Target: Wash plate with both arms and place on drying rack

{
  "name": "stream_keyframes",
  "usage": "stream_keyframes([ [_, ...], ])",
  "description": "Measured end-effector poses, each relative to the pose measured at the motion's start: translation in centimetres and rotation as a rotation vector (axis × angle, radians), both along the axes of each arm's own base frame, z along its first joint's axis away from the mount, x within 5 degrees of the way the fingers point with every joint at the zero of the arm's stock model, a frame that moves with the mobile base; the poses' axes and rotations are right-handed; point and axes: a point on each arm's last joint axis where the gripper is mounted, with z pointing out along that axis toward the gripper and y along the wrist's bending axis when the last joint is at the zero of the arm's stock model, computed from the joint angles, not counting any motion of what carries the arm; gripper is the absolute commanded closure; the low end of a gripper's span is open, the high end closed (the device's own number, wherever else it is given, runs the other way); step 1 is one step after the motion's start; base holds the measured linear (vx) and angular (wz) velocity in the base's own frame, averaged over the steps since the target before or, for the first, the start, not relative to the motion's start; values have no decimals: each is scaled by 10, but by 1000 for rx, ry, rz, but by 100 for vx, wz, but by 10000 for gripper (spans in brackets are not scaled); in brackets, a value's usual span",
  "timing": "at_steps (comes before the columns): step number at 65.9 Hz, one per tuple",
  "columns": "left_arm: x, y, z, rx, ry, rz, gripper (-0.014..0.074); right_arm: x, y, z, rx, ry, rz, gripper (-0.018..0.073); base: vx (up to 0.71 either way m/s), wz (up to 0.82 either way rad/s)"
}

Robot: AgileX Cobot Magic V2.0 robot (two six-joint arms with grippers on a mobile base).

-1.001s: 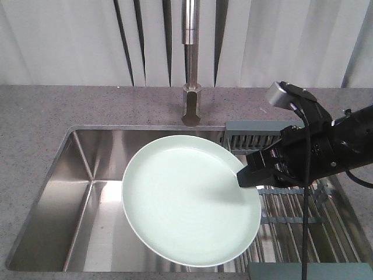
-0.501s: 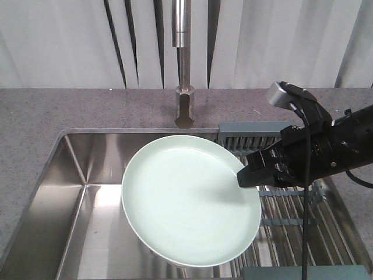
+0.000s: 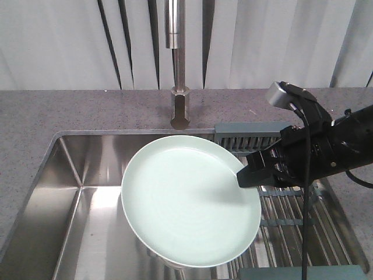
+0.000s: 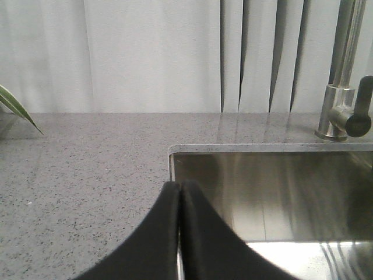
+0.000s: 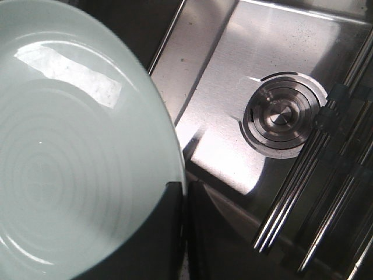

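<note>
The right arm's black gripper [image 3: 243, 175] has its fingers clamped on the right-hand rim of the round, glossy, pale mint-green plate [image 3: 186, 198]. In the right wrist view the gripper [image 5: 185, 192] bites the plate's edge [image 5: 70, 146], one finger over the face and one beneath. The plate is held tilted above the brushed stainless-steel sink basin [image 3: 76, 204], touching nothing else, and faint concentric rings show on its shallow face. A small grey camera module [image 3: 285, 93] sits atop the arm, and a black cable [image 3: 304, 221] hangs in front of the flat drying rack of thin parallel steel rods with grey-blue plastic end pieces [image 3: 285, 204], just right of the plate. Below the plate lies a round steel drain cover [image 5: 282, 119]. A tall steel faucet [image 3: 178, 87] rises behind the plate from the speckled grey stone counter [image 3: 58, 111], with pleated white curtains [image 3: 58, 41] behind.

The left arm's black gripper [image 4: 180, 189] is pressed together with nothing between its fingers, near the basin's left corner. A green leaf tip [image 4: 14, 105] shows at far left.
</note>
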Motion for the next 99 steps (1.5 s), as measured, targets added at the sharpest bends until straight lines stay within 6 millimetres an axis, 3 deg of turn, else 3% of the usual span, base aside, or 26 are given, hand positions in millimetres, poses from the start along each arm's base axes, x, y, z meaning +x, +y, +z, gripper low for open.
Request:
stream_keyframes([
  [42, 0, 0, 5, -9, -31, 1, 603, 0, 0, 0, 0, 0, 0, 568, 0, 0],
  [49, -4, 0, 29, -22, -126, 1, 603, 0, 0, 0, 0, 0, 0, 568, 0, 0],
  [59, -17, 0, 94, -31, -288, -2, 603, 0, 0, 0, 0, 0, 0, 568, 0, 0],
  [66, -16, 0, 128, -29, -286, -3, 603, 0, 0, 0, 0, 0, 0, 568, 0, 0],
  [75, 1, 0, 158, -20, -177, -4, 603, 0, 0, 0, 0, 0, 0, 568, 0, 0],
  [83, 23, -1, 172, -17, -52, -6, 603, 0, 0, 0, 0, 0, 0, 568, 0, 0],
  [90, 47, -1, 168, -14, 67, -6, 603, 0, 0, 0, 0, 0, 0, 568, 0, 0],
  [99, 77, -1, 148, -13, 242, -6, 603, 0, 0, 0, 0, 0, 0, 568, 0, 0],
])
